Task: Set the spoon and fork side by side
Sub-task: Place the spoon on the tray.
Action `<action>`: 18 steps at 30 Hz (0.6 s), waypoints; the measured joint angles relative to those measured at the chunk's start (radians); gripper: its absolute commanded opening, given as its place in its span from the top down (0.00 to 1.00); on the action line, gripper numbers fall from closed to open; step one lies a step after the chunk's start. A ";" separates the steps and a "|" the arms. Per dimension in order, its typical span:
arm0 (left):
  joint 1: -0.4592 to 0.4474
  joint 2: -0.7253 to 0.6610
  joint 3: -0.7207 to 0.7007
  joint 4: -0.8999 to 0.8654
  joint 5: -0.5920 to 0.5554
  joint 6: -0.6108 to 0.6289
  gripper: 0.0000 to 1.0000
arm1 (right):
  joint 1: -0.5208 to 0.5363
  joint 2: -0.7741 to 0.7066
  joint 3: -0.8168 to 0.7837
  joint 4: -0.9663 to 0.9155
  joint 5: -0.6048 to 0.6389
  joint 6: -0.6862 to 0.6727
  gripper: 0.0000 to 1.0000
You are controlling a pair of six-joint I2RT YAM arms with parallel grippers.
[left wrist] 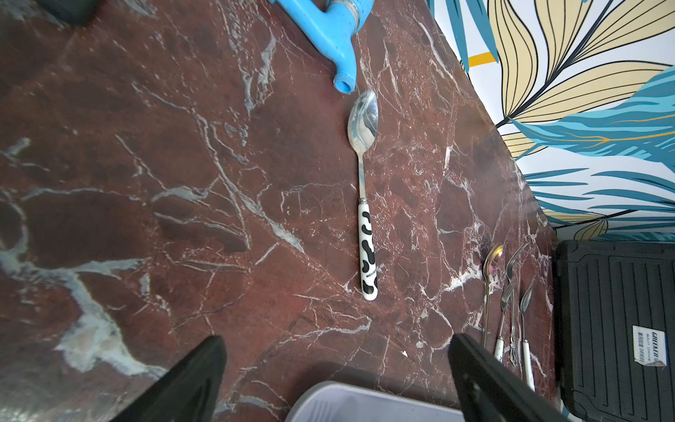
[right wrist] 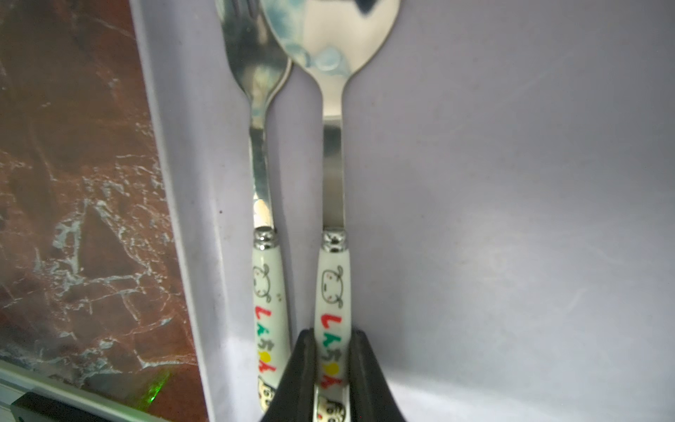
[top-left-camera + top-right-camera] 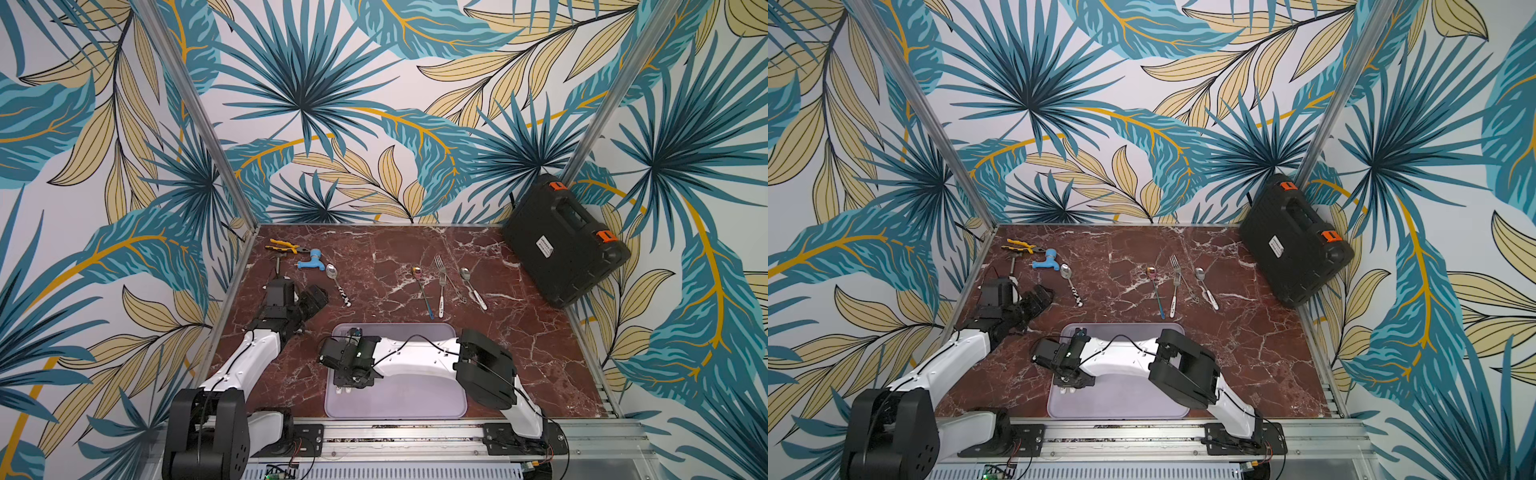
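In the right wrist view a spoon point(image 2: 332, 153) and a fork point(image 2: 261, 153), both with white cartoon-printed handles, lie parallel and close together in the lilac tray point(image 2: 511, 219), near its left wall. My right gripper point(image 2: 331, 334) is shut on the spoon's handle; the fork lies free beside it. In both top views that gripper point(image 3: 344, 384) points down over the tray's point(image 3: 415, 403) left part and hides most of the pair. My left gripper point(image 1: 336, 347) hangs open over bare table, with nothing between its fingers.
A cow-patterned spoon point(image 3: 338, 284) lies just right of the left gripper point(image 3: 316, 297). A blue tap point(image 3: 311, 259) and pliers point(image 3: 284, 246) sit at the back left. Several more forks and spoons point(image 3: 442, 286) lie at the back centre. A black case point(image 3: 565, 241) leans in the back right corner.
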 measured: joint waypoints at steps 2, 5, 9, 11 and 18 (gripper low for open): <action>0.000 0.000 0.000 0.000 0.000 0.000 0.00 | 0.000 0.000 0.000 0.000 0.000 0.003 0.79; 0.000 0.000 0.000 0.000 0.000 0.000 0.00 | 0.000 0.000 -0.002 0.005 0.000 0.010 0.65; 0.000 0.000 0.000 0.000 0.000 0.000 0.00 | 0.002 -0.010 -0.013 0.021 0.008 0.023 0.51; 0.000 0.000 0.000 0.000 0.000 0.000 0.00 | 0.002 -0.014 -0.018 0.022 0.013 0.024 0.50; 0.000 0.000 0.000 0.000 0.000 0.000 0.00 | 0.002 -0.035 -0.030 0.002 0.078 0.004 0.49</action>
